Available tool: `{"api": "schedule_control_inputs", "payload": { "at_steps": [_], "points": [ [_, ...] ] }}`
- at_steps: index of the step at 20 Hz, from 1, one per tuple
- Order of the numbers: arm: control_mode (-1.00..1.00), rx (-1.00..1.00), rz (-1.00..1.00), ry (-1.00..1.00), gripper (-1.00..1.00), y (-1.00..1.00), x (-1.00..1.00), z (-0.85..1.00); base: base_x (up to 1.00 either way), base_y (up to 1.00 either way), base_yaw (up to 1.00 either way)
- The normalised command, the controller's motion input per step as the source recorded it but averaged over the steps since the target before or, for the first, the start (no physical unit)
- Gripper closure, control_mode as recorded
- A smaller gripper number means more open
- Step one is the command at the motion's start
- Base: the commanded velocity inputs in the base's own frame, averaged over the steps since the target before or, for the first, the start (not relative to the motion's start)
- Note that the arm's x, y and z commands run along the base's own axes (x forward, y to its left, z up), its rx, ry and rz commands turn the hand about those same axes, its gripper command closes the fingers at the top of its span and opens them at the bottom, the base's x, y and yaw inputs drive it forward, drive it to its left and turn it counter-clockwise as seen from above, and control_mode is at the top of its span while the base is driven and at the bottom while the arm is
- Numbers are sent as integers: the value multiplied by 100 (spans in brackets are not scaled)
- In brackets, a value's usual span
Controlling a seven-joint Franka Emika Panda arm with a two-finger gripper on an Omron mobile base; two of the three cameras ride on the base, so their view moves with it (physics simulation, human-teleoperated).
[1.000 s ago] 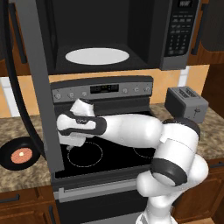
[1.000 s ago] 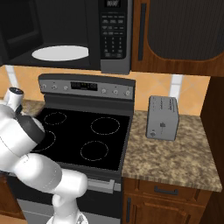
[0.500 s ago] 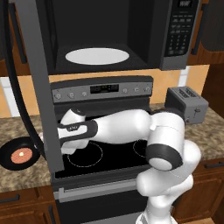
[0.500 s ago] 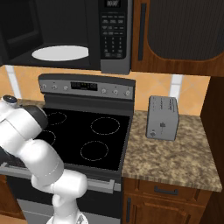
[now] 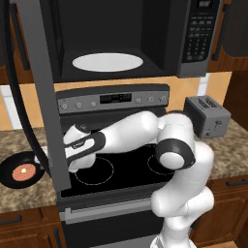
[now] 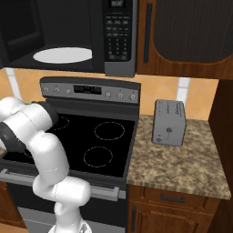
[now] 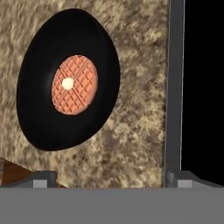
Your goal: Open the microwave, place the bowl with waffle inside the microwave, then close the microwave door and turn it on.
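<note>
The microwave (image 5: 145,38) above the stove stands open, with a white round plate (image 5: 107,62) inside. Its microwave door (image 5: 46,97) is swung out to the left and shows edge-on. The black bowl (image 5: 22,172) sits on the granite counter left of the stove, with the waffle (image 5: 23,172) lying in it. In the hand view the bowl (image 7: 68,78) and the waffle (image 7: 74,84) lie ahead of my gripper (image 7: 111,179), which is open and empty. My gripper (image 5: 44,157) hovers at the stove's left edge, just right of the bowl and partly behind the door.
The black stove top (image 6: 95,136) with burner rings lies below the microwave, and its grey rim (image 7: 175,87) runs beside the bowl. A grey toaster (image 6: 169,122) stands on the right counter. The microwave keypad (image 6: 119,34) is on the right side.
My arm has swung left and down from over the front-left burner to the stove's left edge near the bowl. The jaws have stayed open.
</note>
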Motion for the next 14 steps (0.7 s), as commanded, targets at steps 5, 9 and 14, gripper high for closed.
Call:
{"api": "schedule_control_inputs", "payload": {
  "at_steps": [5, 9, 14],
  "points": [
    [-100, 0, -9, 0, -100, 18, 19, -7, 0, 0, 0],
    [-100, 0, -9, 0, -100, 20, 18, -3, 0, 0, 0],
    [-100, 0, -8, 1, -100, 24, 18, -4, 0, 0, 0]
  ]
}}
